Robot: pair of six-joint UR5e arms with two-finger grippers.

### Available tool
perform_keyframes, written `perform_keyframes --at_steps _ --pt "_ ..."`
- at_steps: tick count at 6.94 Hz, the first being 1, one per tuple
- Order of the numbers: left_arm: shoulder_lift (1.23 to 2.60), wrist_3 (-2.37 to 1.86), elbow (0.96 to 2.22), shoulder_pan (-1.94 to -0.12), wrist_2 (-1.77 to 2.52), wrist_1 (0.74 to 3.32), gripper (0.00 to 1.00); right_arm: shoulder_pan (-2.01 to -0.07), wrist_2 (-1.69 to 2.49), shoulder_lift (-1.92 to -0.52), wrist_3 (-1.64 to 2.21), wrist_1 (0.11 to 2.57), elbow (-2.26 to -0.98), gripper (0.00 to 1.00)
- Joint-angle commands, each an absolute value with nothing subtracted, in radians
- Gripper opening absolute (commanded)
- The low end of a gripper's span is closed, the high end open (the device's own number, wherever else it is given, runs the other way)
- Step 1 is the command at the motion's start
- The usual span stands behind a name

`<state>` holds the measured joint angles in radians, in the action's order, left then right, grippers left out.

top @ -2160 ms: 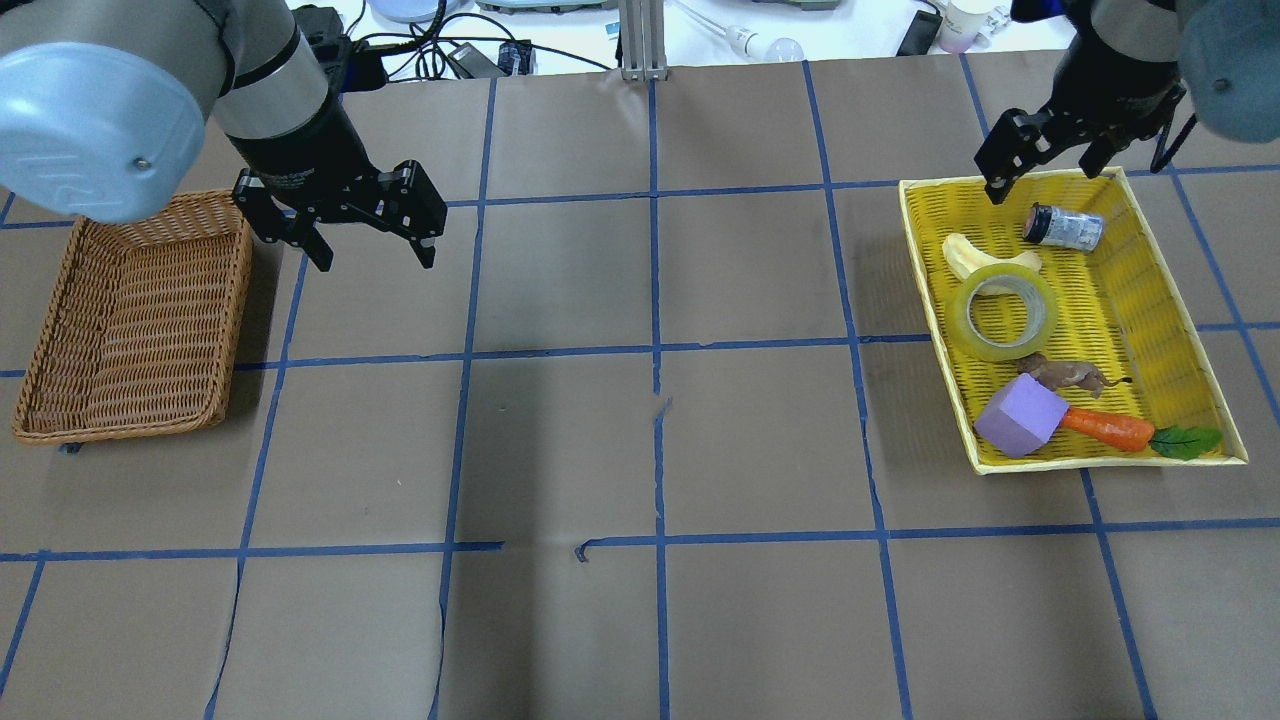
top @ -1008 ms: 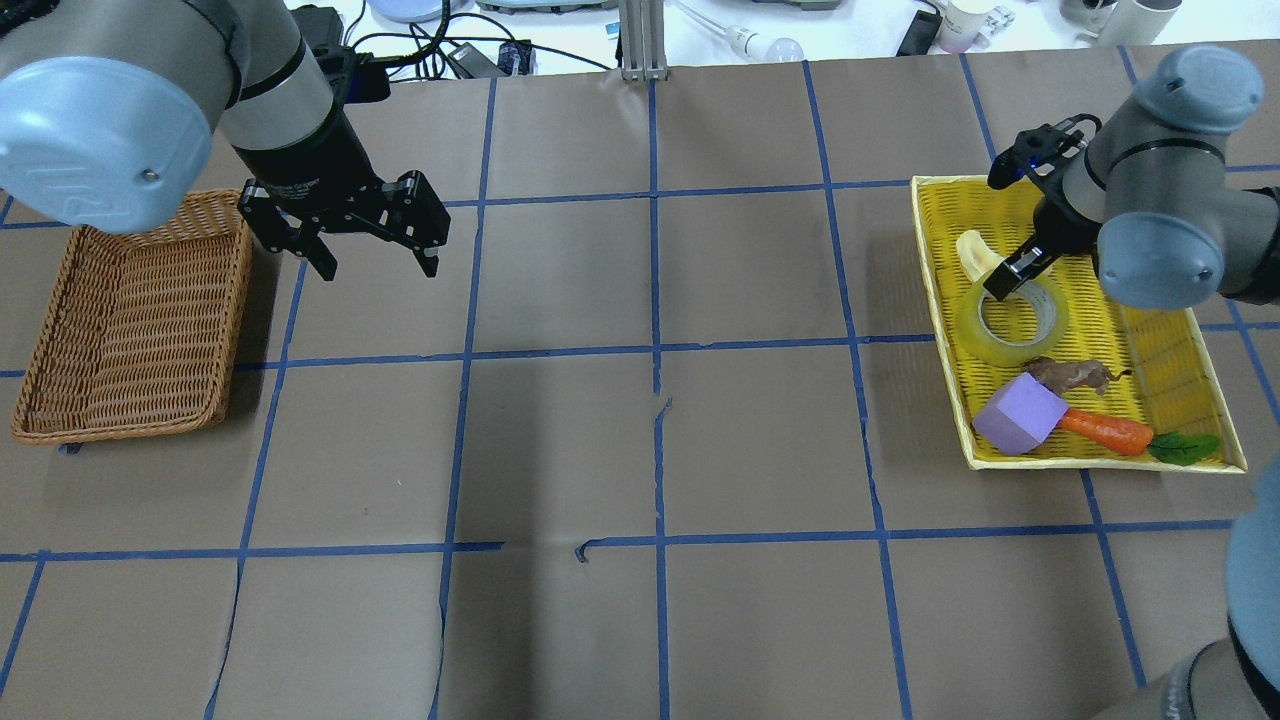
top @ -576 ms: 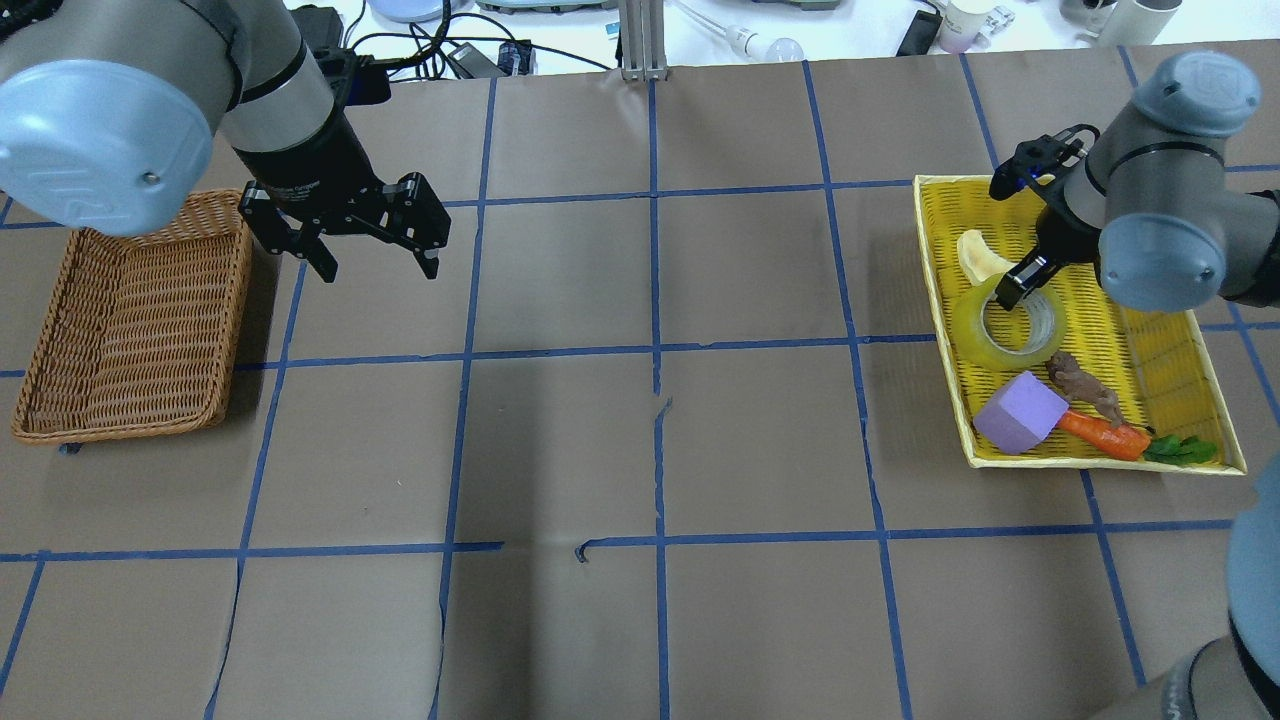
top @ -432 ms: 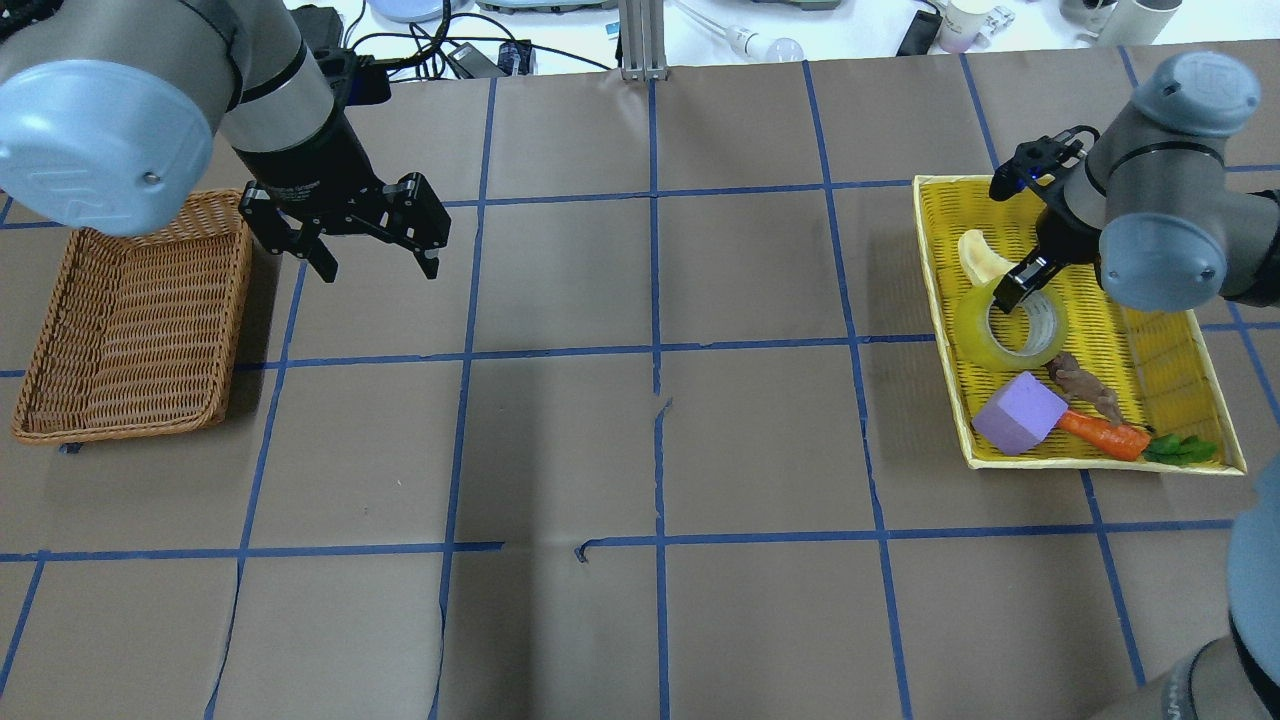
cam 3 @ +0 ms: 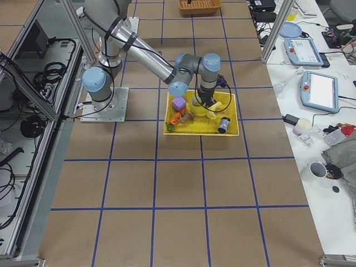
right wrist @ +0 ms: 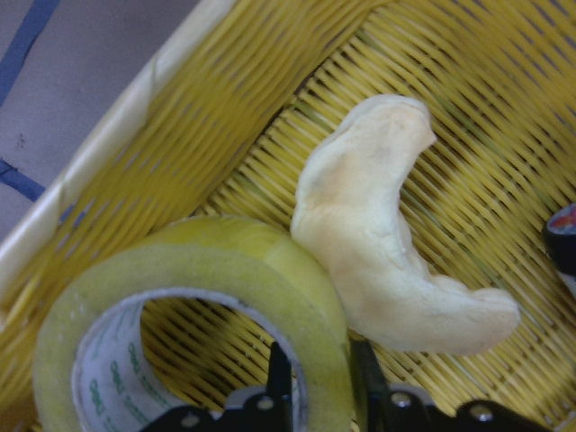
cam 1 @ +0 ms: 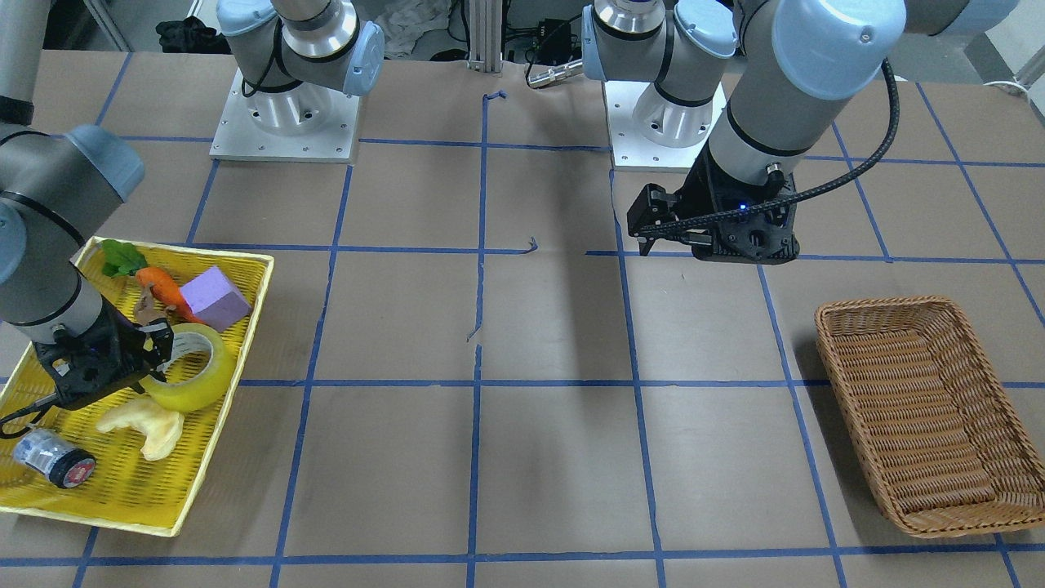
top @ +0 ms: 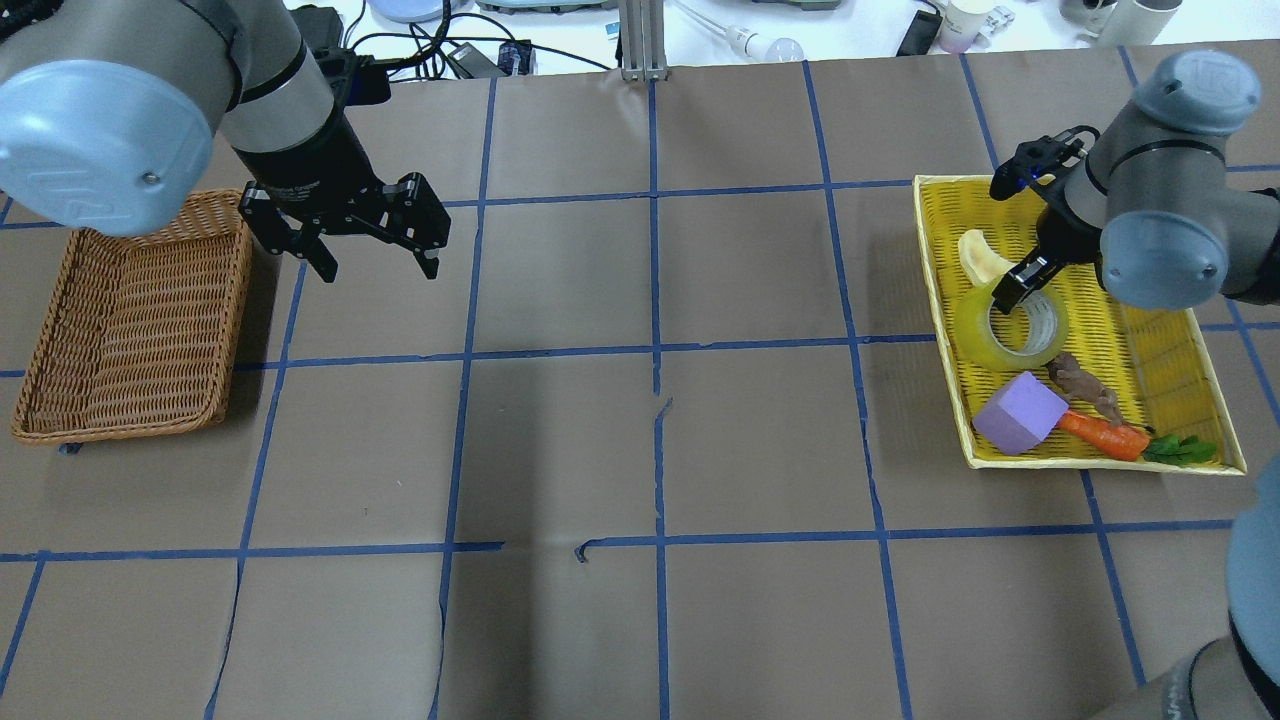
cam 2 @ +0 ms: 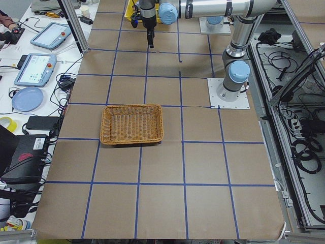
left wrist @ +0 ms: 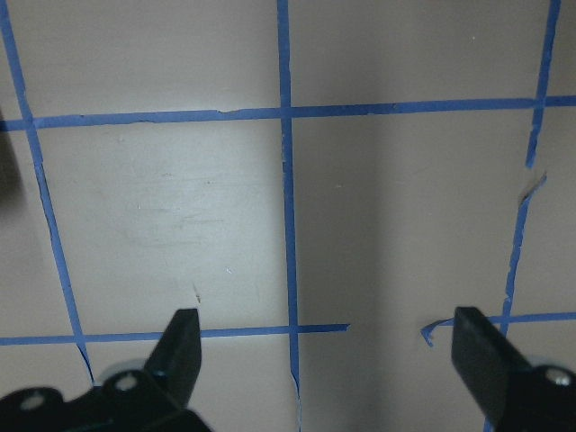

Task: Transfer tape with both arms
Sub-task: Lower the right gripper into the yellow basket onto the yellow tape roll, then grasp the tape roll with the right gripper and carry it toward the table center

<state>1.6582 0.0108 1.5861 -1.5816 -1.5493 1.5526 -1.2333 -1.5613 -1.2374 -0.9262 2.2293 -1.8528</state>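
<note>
Inside the yellow tray (top: pixel 1150 345) at the desk's right end, the tape (top: pixel 970 330) lies flat, core opening upward, as my right gripper (top: pixel 1005 295) straddles its wall, jaws closing on it. My left gripper (top: pixel 378 265) hangs with jaws spread. Core print blurs; my wrist view shows the fingertips.
</note>
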Motion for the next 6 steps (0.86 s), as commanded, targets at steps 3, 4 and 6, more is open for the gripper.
perform_keyframes --at_steps 3,4,6 --pt "1.658 0.011 1.586 -1.582 -1.549 1.552 1.00 -1.236 -1.548 -1.265 -0.897 2.093 -1.732 0.00" --pt "1.658 0.011 1.586 -1.582 -1.549 1.552 1.00 -1.241 -1.527 -1.272 -0.878 2.026 -1.674 0.00" --pt "1.658 0.014 1.586 -1.582 -1.551 1.552 1.00 -1.275 -1.468 -1.266 -0.754 2.014 -1.626 0.00"
